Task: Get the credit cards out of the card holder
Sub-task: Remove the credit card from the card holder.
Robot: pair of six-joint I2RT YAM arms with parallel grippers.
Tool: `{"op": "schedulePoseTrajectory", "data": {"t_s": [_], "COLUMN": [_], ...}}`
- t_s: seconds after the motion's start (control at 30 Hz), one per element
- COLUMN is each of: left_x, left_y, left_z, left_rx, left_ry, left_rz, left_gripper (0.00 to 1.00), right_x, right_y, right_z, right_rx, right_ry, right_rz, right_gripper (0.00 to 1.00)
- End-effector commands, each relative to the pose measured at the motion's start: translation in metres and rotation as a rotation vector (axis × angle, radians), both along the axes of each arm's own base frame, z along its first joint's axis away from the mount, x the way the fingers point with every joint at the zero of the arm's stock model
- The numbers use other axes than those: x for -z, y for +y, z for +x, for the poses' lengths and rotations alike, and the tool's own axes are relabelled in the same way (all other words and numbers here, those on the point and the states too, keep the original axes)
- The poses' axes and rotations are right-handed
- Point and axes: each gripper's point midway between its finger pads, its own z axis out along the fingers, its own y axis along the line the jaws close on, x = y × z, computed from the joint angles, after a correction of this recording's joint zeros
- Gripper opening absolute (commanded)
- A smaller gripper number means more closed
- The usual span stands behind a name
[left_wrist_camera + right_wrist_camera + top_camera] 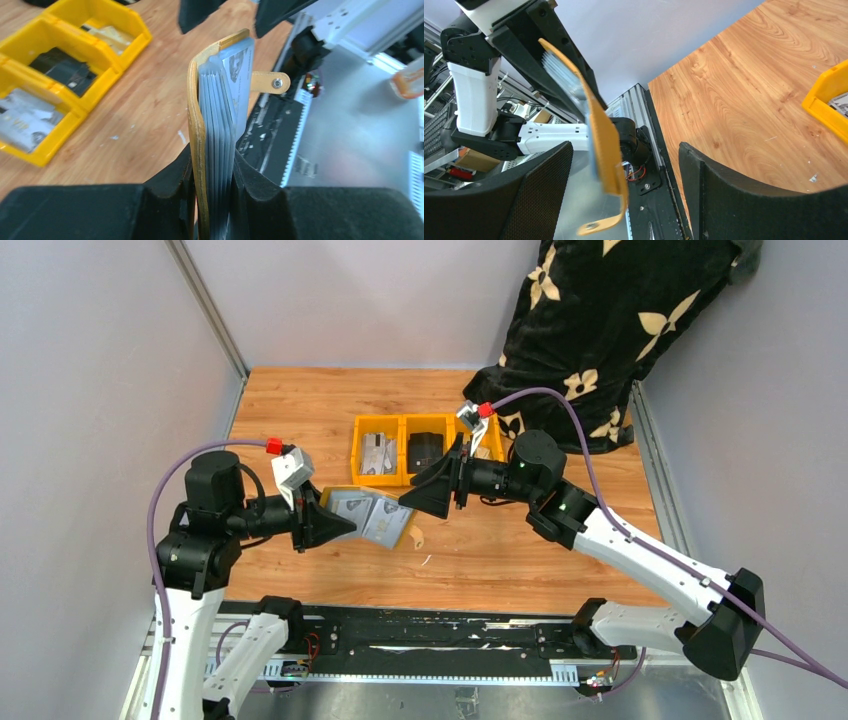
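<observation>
The mustard-tan card holder (372,517) hangs open above the table, and my left gripper (335,525) is shut on its left end. In the left wrist view the tan cover (196,125) and a stack of pale blue-grey credit cards (220,120) stand edge-on between my left gripper's (212,200) jaws. The snap tab (272,81) sticks out to the right. My right gripper (425,498) is open at the holder's far end. In the right wrist view the card holder (604,140) hangs between the right gripper's (624,180) wide-apart fingers, touching neither.
Yellow bins (357,452) stand behind the holder, one with pale cards (377,454), one with a black wallet (427,448). A black flowered cloth (600,330) drapes the back right corner. Grey walls close in the wooden table (300,410).
</observation>
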Motion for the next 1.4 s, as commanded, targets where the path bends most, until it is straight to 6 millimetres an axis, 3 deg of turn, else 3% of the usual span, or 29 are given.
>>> {"op": "schedulePoseTrajectory", "data": {"t_s": [0.0,0.23,0.43,0.6,0.93,1.03,1.2,1.3,1.37], "left_x": [-0.023,-0.033,-0.032,-0.030,-0.032,-0.032,-0.031,-0.031,-0.031], "left_y": [-0.015,-0.019,-0.019,-0.019,-0.020,-0.020,-0.022,-0.024,-0.024], "left_z": [-0.024,-0.027,-0.028,-0.027,-0.029,-0.028,-0.026,-0.023,-0.021], "left_rx": [0.163,0.218,0.218,0.205,0.226,0.223,0.227,0.235,0.233], "left_ry": [0.074,0.156,0.173,0.161,0.175,0.208,0.297,0.357,0.384], "left_rz": [-0.110,-0.155,-0.160,-0.153,-0.164,-0.169,-0.188,-0.202,-0.206], "left_gripper": [0.18,0.26,0.30,0.30,0.27,0.26,0.27,0.34,0.44], "right_x": [-0.015,-0.023,-0.022,-0.039,-0.026,-0.023,-0.023,-0.030,-0.033], "right_y": [0.004,0.009,0.005,0.000,0.021,0.024,0.025,0.022,0.020], "right_z": [-0.017,-0.046,-0.042,-0.044,-0.063,-0.071,-0.076,-0.082,-0.084], "right_rx": [-0.083,-0.242,-0.208,-0.204,-0.350,-0.391,-0.430,-0.454,-0.463], "right_ry": [-0.072,-0.067,-0.098,-0.128,-0.071,-0.069,-0.061,-0.074,-0.081], "right_rz": [0.062,0.157,0.089,0.093,0.084,0.072,0.071,0.101,0.104], "right_gripper": [0.81,0.81,0.82,0.82,0.81,0.67,0.24,0.07,0.00]}}
